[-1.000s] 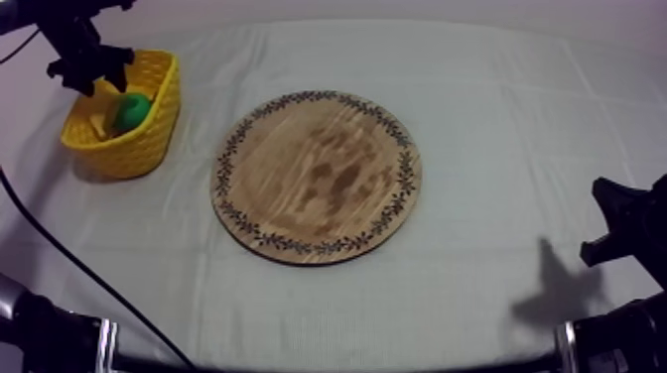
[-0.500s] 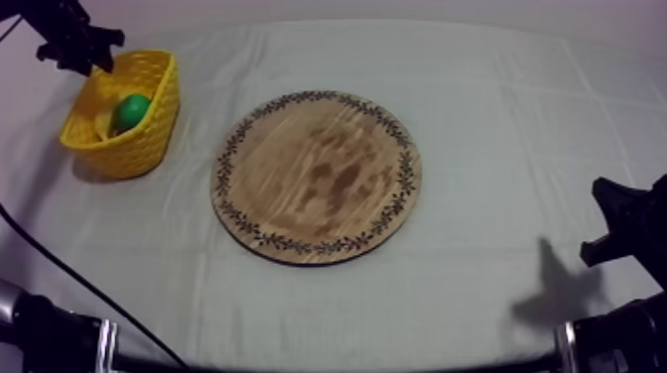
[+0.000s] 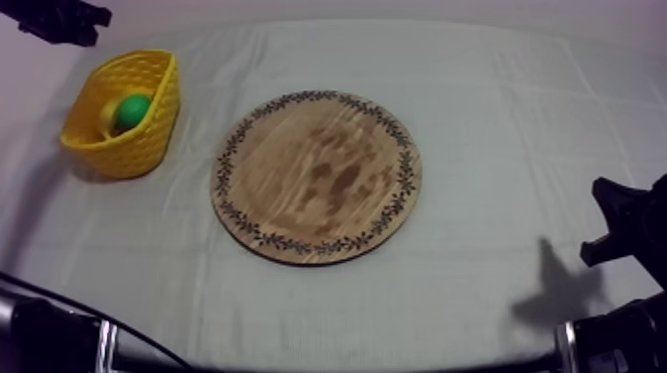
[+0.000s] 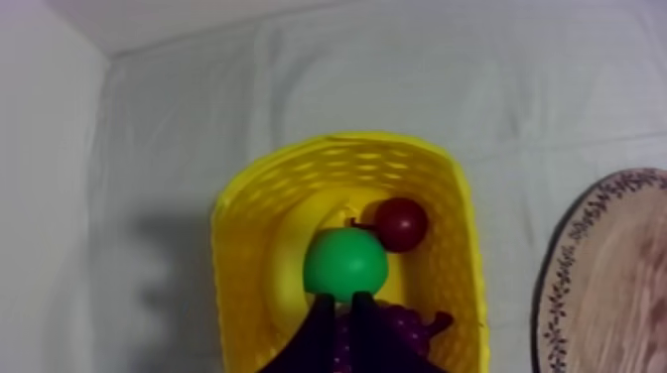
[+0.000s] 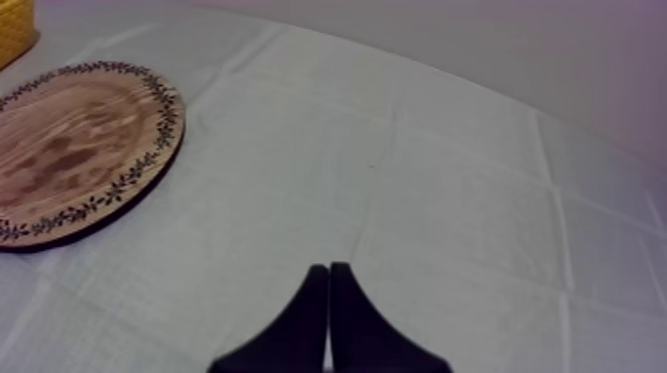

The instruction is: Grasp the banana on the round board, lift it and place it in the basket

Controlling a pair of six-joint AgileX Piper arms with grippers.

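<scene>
- Two end effectors, both with fingers together on nothing; our left end effector [image 4: 344, 306] hangs over the yellow basket [image 4: 230, 298], and dropping could catch its rim and tip it.
- The banana [image 4: 293, 248] lies inside under the round green fruit [image 4: 344, 264], barely separable from the yellow wall.
- Our right end effector [image 5: 329, 273] rests to the right of the wooden board [image 3: 318, 179].
</scene>
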